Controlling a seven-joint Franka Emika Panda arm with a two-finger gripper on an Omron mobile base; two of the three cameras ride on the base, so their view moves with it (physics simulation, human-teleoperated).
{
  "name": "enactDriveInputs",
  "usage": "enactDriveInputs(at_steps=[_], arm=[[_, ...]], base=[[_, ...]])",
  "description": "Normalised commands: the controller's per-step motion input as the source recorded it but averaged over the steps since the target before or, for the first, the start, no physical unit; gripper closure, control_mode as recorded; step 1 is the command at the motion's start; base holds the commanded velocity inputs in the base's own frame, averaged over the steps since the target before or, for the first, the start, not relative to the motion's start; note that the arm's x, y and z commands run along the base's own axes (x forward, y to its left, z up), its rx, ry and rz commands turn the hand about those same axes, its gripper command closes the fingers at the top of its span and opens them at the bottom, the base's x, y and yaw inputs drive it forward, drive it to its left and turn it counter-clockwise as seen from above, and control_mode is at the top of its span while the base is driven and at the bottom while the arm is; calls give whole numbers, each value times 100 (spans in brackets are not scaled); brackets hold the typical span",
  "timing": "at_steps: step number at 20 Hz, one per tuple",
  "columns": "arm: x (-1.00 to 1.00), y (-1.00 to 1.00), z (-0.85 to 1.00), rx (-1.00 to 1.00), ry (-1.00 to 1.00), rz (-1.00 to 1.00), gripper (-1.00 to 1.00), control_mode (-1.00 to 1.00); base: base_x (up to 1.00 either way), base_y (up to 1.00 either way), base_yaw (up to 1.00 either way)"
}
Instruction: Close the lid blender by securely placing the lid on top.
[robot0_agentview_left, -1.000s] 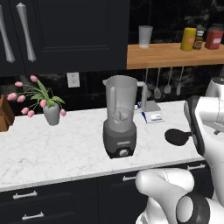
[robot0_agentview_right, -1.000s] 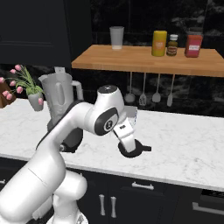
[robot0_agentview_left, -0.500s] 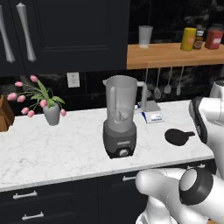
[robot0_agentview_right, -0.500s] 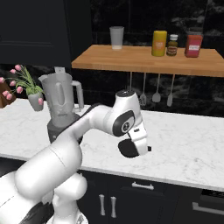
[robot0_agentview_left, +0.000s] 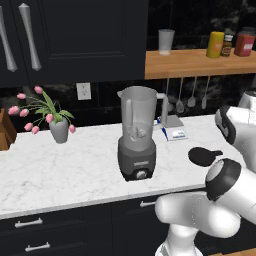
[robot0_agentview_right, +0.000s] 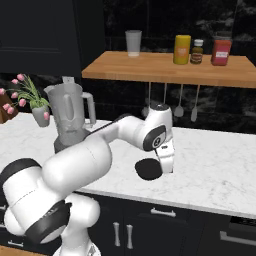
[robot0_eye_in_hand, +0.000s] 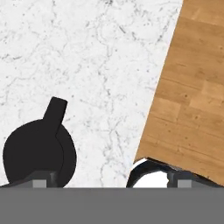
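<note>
The blender (robot0_agentview_left: 137, 135) stands open-topped on the marble counter, a translucent grey jar on a dark base with a knob. In the right base view, the blender (robot0_agentview_right: 70, 117) is at the left. The black lid (robot0_agentview_left: 202, 156) lies flat on the counter to the blender's right, its small tab pointing right. My gripper (robot0_agentview_right: 166, 167) hangs well above the counter, off to the side of the lid (robot0_agentview_right: 148, 170), pointing down. In the hand view, the gripper (robot0_eye_in_hand: 109, 179) is open; the lid (robot0_eye_in_hand: 39, 151) lies under one fingertip (robot0_eye_in_hand: 41, 179), off-centre. Nothing is held.
A vase of pink tulips (robot0_agentview_left: 55, 122) stands at the counter's left. A wooden shelf (robot0_agentview_right: 165, 67) above carries a glass (robot0_agentview_right: 133, 42) and jars, with utensils hanging below. A small blue-and-white object (robot0_agentview_left: 172, 132) sits behind the blender. The counter's front edge (robot0_eye_in_hand: 153, 118) runs close beside the lid.
The arm has swung rightward and the hand has shifted right, to the lid's tab side. The lid and blender have stayed in place, and the jaws stay wide.
</note>
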Motion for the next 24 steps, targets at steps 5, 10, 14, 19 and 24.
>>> enactDriveInputs(at_steps=[5, 10, 14, 19, 24], arm=[[35, 0, -17, 10, 0, 0, -100, -100], [23, 0, -24, 4, 0, 0, -100, -100], [20, 0, -29, 0, 0, 0, -100, -100], [17, 0, -32, 0, 0, 0, -100, -100], [13, 0, -30, 0, 0, 0, -100, -100]], base=[[0, 0, 0], [0, 0, 0], [0, 0, 0], [0, 0, 0], [0, 0, 0]])
